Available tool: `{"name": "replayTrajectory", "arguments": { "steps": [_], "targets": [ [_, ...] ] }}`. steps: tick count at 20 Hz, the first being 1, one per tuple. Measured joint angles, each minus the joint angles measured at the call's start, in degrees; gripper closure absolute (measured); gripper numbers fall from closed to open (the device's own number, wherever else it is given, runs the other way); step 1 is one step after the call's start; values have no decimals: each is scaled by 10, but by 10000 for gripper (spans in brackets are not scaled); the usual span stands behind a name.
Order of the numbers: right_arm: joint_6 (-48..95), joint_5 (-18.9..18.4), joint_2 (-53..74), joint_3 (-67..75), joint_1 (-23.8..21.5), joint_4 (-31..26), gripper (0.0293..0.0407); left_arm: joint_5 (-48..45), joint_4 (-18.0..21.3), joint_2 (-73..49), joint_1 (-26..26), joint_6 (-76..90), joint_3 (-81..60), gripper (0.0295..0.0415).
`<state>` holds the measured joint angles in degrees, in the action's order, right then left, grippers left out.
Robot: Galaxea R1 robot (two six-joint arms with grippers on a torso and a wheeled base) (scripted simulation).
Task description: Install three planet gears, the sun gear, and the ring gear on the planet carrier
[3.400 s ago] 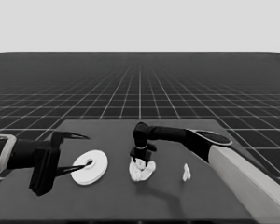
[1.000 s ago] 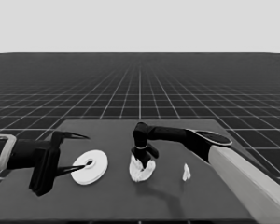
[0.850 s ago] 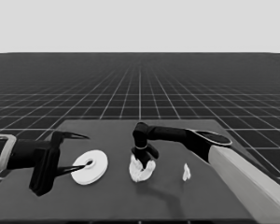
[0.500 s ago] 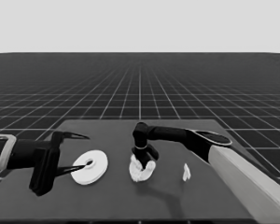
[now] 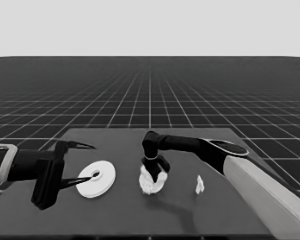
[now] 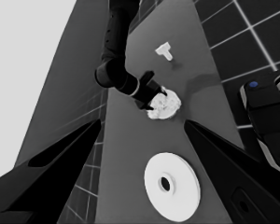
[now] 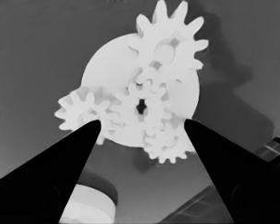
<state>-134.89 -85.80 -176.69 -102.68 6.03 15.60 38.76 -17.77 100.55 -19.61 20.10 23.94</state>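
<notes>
While your right gripper (image 5: 156, 172) is hovering over the smaller round part (image 7: 140, 88) at mid-table, its fingers are standing apart and gripping nothing. Four gears are sitting on that part: three planet gears (image 7: 170, 39) around the rim and a sun gear (image 7: 141, 106) at the centre, so I judge the gear stage done. The larger round part (image 5: 96, 178) is lying apart to the left, still to be placed on top. Your left gripper (image 5: 80, 162) is waiting over it, fingers spread, the part unheld. A thin white piece (image 5: 199, 184) is lying to the right, clear of the path.
</notes>
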Motion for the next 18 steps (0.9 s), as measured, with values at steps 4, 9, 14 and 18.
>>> {"name": "replayTrajectory", "arguments": {
  "steps": [4,9,14,18],
  "targets": [
    [0,0,0,0,0,0,315,0,0,0,0,0,0,326],
    [531,-23,9,41,-73,-60,315,0,0,0,0,0,0,326],
    [571,-23,10,42,-78,-65,315,0,0,0,0,0,0,326],
    [1094,157,646,702,118,206,314,0,0,0,0,0,0,326]
  ]
}}
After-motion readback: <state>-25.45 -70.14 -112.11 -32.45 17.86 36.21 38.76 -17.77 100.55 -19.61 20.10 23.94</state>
